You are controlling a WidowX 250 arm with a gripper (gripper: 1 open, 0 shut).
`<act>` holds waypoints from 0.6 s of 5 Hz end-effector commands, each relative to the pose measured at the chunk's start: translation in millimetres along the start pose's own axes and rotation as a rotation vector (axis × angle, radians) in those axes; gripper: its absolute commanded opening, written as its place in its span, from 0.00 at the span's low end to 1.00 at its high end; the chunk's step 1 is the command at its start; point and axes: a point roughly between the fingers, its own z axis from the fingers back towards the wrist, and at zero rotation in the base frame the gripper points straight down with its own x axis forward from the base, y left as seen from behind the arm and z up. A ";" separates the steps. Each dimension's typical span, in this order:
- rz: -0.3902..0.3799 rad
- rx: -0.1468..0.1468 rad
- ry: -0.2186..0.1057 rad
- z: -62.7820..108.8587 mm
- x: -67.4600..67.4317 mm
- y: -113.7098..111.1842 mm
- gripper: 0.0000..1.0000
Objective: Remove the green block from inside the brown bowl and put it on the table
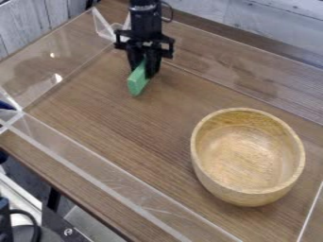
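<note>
The brown bowl sits empty on the table; well apart from it, the gripper pinches the green block.

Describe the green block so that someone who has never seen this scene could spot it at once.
Start at the wood-grain table with its clear acrylic walls, and look toward the far left, well away from the empty brown bowl at the near right. There the black tool points down over the green block, a small bar at its tips. It is the only green thing in view.
</note>
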 end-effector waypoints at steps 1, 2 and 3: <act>0.038 0.026 -0.103 24.0 6.7 -5.8 0.00; 0.040 0.027 -0.063 22.9 9.5 4.8 0.00; 0.041 0.045 -0.049 14.8 12.8 6.0 0.00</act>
